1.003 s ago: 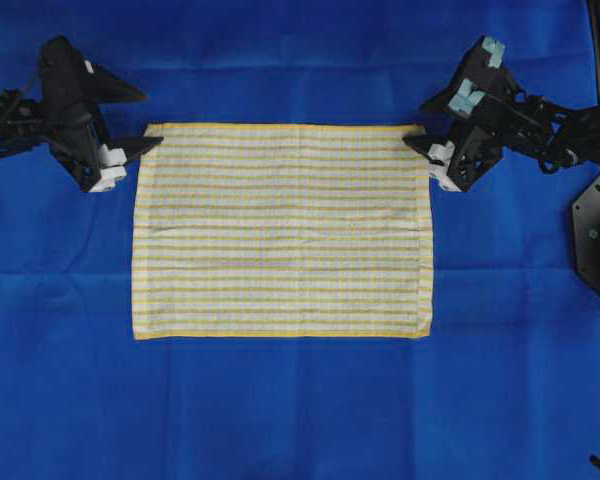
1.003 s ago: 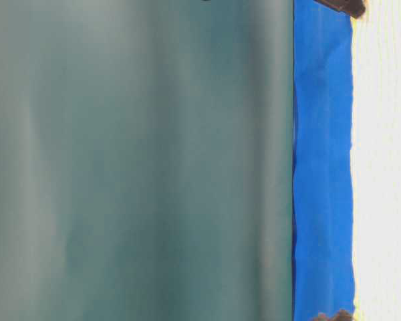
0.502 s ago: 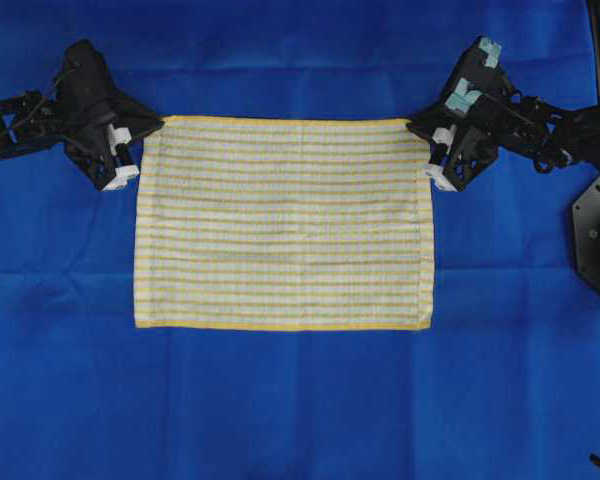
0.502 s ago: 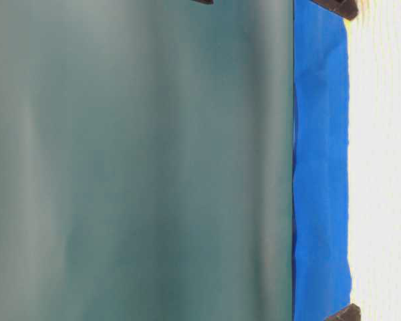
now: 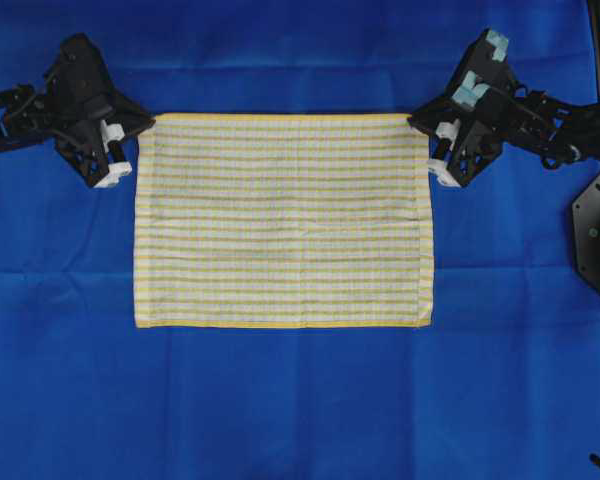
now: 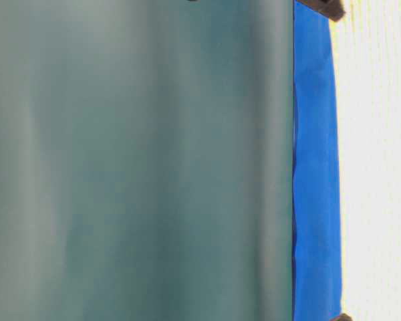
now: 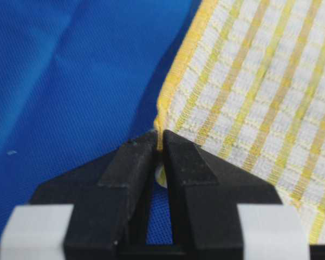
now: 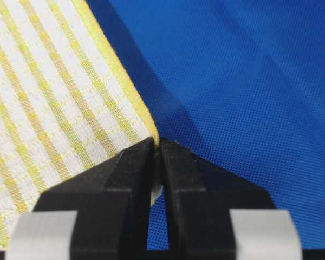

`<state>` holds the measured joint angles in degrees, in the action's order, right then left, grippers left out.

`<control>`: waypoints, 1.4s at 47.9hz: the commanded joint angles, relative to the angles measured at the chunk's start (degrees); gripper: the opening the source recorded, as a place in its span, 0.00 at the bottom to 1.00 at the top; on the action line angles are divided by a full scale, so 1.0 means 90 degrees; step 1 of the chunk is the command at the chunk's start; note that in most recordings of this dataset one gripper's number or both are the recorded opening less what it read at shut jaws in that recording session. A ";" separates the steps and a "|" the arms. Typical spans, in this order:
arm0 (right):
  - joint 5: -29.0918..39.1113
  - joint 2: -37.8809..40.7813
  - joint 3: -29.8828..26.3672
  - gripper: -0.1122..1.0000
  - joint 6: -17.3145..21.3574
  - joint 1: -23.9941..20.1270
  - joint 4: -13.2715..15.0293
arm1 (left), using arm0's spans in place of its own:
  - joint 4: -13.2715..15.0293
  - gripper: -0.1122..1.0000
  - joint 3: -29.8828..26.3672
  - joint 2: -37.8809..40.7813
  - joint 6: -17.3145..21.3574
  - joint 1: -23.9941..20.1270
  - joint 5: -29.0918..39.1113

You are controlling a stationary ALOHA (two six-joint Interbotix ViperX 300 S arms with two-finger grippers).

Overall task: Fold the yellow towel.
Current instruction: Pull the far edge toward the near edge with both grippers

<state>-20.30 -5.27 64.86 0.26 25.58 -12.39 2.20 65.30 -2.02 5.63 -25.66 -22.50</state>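
With the left gripper (image 5: 140, 128) and right gripper (image 5: 418, 122) each clamped on a far corner of the yellow towel (image 5: 283, 220), which lies flat on the blue cloth (image 5: 280, 410), the unheld near edge runs parallel between them, directly opposite.

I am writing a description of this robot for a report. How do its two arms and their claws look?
Both arms are black, angular frames with thin dark cables along them. The left claw and the right claw each end in two black wedge-shaped fingers, with white tape or pads further back. The right arm also carries pale blue-green blocks on top; the left one shows none.
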 commanded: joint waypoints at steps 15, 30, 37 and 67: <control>0.0264 -0.0605 0.0078 0.14 0.0000 0.0000 -0.0020 | 0.0020 0.13 -0.0029 -0.0615 0.0000 0.0117 0.0264; 0.0459 -0.0928 0.0303 0.14 0.0010 -0.0742 -0.0371 | 0.0049 0.13 0.0166 -0.0957 -0.0127 0.0918 0.0273; 0.0469 -0.1328 0.0537 0.14 0.0010 -0.1426 -0.0762 | 0.0049 0.13 0.0332 -0.1279 -0.0420 0.1484 0.0273; 0.0713 -0.1729 0.0557 0.14 0.0010 -0.4268 -0.2354 | 0.0059 0.13 0.0371 -0.1396 -0.2021 0.4199 0.0273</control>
<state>-13.62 -21.27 71.28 0.35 -11.43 -32.70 2.64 70.05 -14.85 -12.48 10.02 -19.86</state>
